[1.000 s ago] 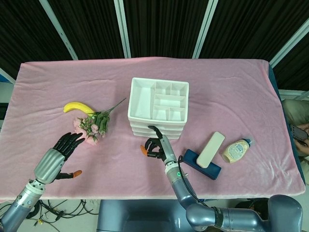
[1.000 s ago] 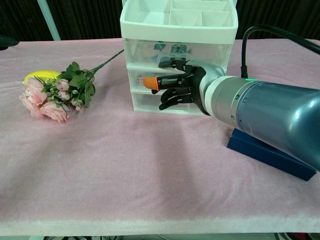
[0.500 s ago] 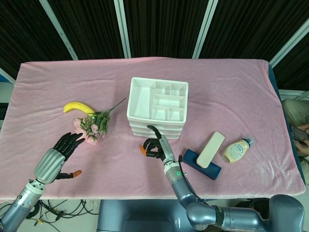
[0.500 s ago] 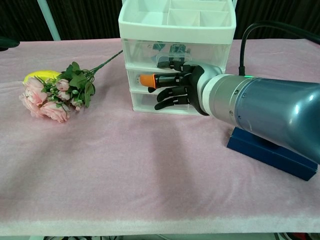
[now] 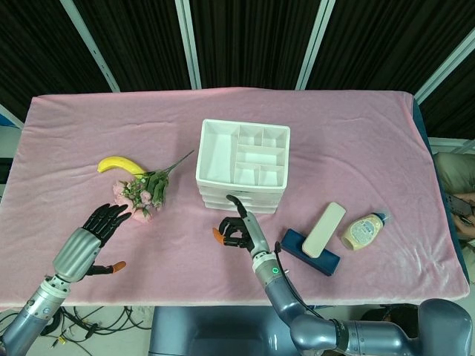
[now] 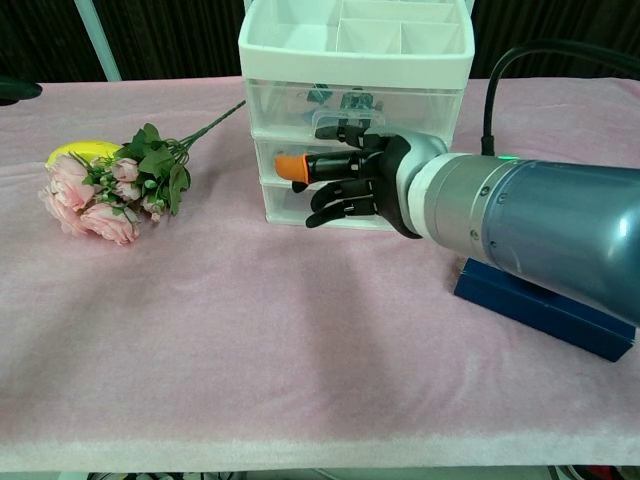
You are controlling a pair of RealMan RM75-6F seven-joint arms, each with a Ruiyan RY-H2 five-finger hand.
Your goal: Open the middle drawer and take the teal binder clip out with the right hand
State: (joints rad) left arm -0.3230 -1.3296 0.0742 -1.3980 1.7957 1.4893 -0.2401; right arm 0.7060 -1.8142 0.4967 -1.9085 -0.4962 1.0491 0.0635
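So the drawer-opening step is what's being worked on here. The right hand (image 6: 352,180) is held against the front of the white plastic three-drawer organiser (image 6: 352,95), fingers curled in, the index at the top drawer, though whether the handle is actually hooked can't be told. The drawer looks closed. Something teal (image 6: 320,95) is glimpsed through the clear fronts, probably the binder clip, in the top drawer. Next, a straight pull toward the worktop's near edge is probably needed. The left hand (image 5: 102,222) is kept open, off by the pink flowers (image 5: 142,194).

My right hand (image 5: 236,228) sits at the front of the white drawer unit (image 5: 243,165), fingers curled. My left hand (image 5: 102,225) hovers open near the flower bunch (image 5: 147,190) and banana (image 5: 120,164).
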